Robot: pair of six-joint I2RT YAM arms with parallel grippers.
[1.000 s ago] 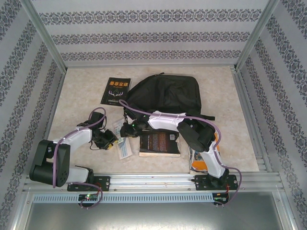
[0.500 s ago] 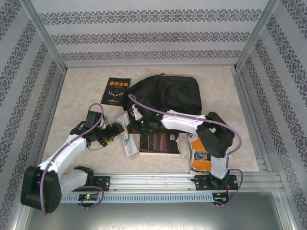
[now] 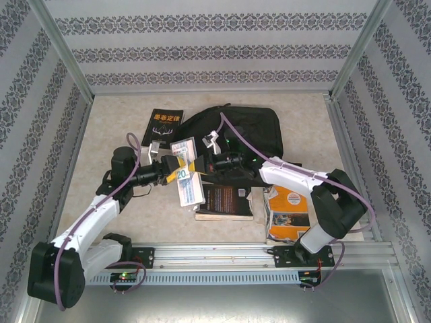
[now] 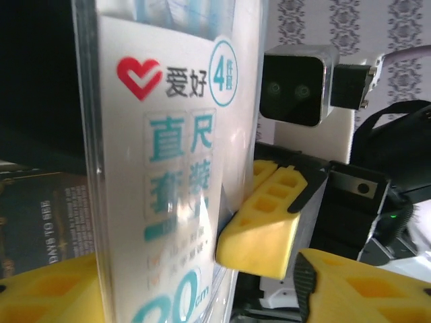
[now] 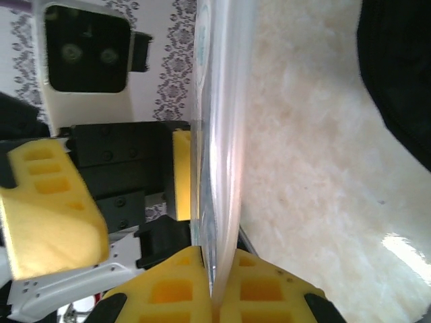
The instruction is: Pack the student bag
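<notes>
Currently the ruler pack [image 3: 190, 192], a clear plastic sleeve with a 20 cm mark, stands between both sets of fingers. The right gripper [image 3: 201, 163] is clamped on one long edge of the pack: the right wrist view shows its two yellow fingertips pressed together with the plastic pinched between them. The left gripper [image 3: 176, 168] faces it from the opposite side with its jaws set wider than the pack; one fingertip lies close to the pack's face and the other stands apart, so the pack appears to hang from the right fingers alone. The student bag [image 3: 242, 131] lies on the table [image 3: 316, 128], just beyond the right fingers and off to their right, and close to the left fingers as well. Its long axis runs left to right, roughly parallel to the line joining the two grippers, while the pack's long axis runs across that line. The right arm is the nearer one. The coming move probably requires closing the left fingers on the pack and releasing it from the right ones. Whether the bag's mouth is open cannot be determined. An edge grip may let the pack pivot.
</notes>
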